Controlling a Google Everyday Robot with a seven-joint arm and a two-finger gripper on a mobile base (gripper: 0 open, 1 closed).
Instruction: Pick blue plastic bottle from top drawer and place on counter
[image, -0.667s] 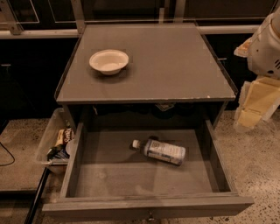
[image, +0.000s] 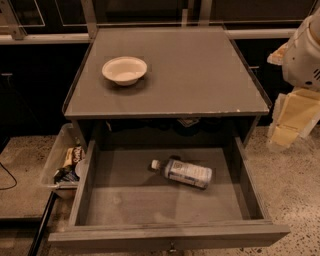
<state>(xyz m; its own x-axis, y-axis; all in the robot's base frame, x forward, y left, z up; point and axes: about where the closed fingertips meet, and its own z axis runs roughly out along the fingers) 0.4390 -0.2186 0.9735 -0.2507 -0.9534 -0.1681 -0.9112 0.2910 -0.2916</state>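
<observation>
The desk (image: 150, 115) fills the centre of the frame; its flat square top is the counter (image: 200, 75), bare over its right half and front. Below it the top drawer (image: 150, 202) stands pulled fully out toward the bottom of the frame, its bottom bare except for one item. At the right edge of the frame, level with the front of the counter, hangs the gripper (image: 292, 117), outside the desk and well apart from the drawer contents. Whether it is open or closed cannot be told; it has no hold on the bottle. A clear plastic bin (image: 52, 160) of snack packets sits at the lower left, just beside the drawer's left wall. A white bowl (image: 124, 70) rests on the upper left of the counter. The blue plastic bottle (image: 186, 173) lies on its side right of centre in the drawer, its white cap (image: 155, 164) pointing toward the upper left. Handling judgement: the bottle is probably light, thin-walled and smooth, so it may roll or dent under pressure. Take hold across the labelled body at mid-length, square to the long axis, not at the narrow cap end.
</observation>
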